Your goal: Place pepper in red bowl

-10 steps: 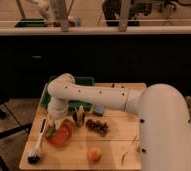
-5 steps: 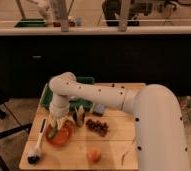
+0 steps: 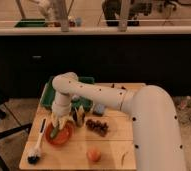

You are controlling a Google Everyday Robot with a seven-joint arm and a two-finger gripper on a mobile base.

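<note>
The red bowl point(image 3: 63, 138) sits on the wooden table at the front left. My gripper point(image 3: 59, 125) hangs straight down over the bowl's left half, its pale fingers point(image 3: 53, 121) pointing down. The small dark-green pepper point(image 3: 55, 132) is at the fingertips. I cannot tell whether the fingers still touch it. The white arm reaches in from the right and hides the table behind the bowl.
A green tray point(image 3: 47, 96) lies behind the bowl. A dark upright item point(image 3: 79, 116) and dark grapes point(image 3: 96, 126) sit right of the bowl, with a blue object point(image 3: 99, 109) behind. An orange fruit point(image 3: 93, 154), a pale stalk point(image 3: 124, 158) and a brush point(image 3: 37, 146) lie near the front edge.
The gripper has stayed over the red bowl at about the same height. The arm's bend above it has shifted a little up and right.
</note>
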